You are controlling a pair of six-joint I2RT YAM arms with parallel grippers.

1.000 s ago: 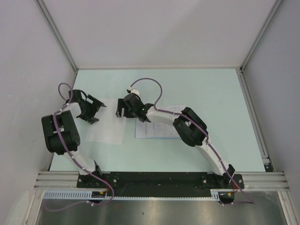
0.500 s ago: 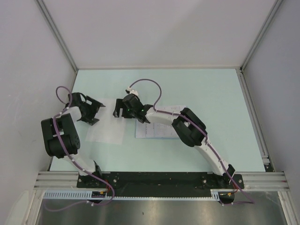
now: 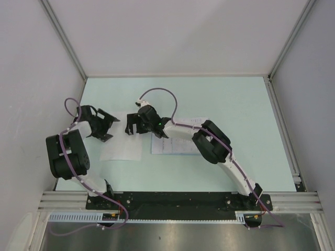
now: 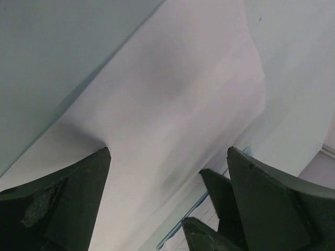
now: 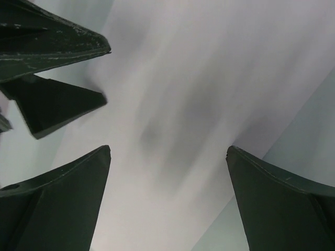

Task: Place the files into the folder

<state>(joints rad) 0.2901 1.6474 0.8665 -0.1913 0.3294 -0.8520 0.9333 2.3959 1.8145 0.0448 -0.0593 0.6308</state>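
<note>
The files (image 3: 121, 150) lie on the table (image 3: 235, 104) toward the left, blank white side up. I cannot tell how many sheets there are. In the left wrist view the paper looks a little humped, not quite flat.

Paper like this is very thin and light. It is floppy, and it will bend or crease if it is squeezed hard. It lies so flat that a hand cannot get under the middle. I think the best place to take it is at an edge or a corner, where a finger can slip under. It may also slide on the smooth table when pushed.

The folder (image 3: 175, 148) lies just to the right of the files, partly under the right arm. It is pale blue, with small black print showing on it. It looks thin and slippery, and its two sides may stick together.

The left hand (image 3: 107, 125) is over the left part of the paper. It is wide open and holds nothing. The right hand (image 3: 129, 124) is over the right part. It is wide open too, with nothing in it.
</note>
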